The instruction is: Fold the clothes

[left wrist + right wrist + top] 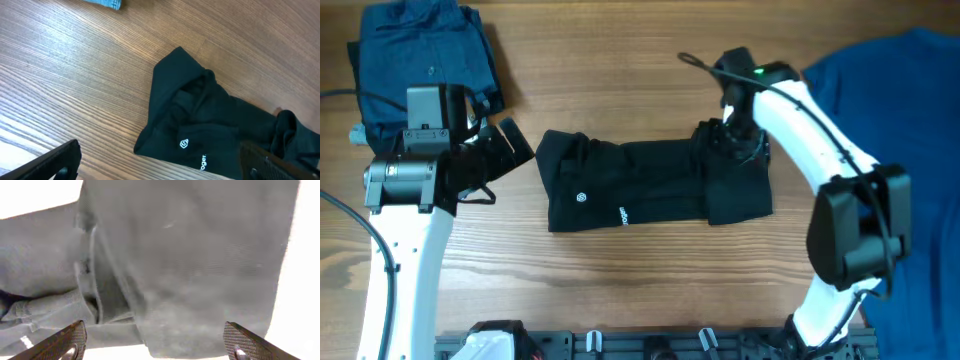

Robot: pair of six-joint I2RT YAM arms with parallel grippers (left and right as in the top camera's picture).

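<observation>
A black T-shirt (650,180) lies folded into a long band across the middle of the table, with a small white mark (582,198) near its left end. It also shows in the left wrist view (210,130) and, washed out to grey, in the right wrist view (190,255). My left gripper (505,150) is open and empty, just left of the shirt's left end. My right gripper (732,128) is open, low over the shirt's right end, holding nothing (155,342).
A dark blue folded garment (420,55) lies at the back left, behind my left arm. A bright blue garment (890,90) lies at the right edge. Bare wood runs along the front, with a rail (650,345) at the near edge.
</observation>
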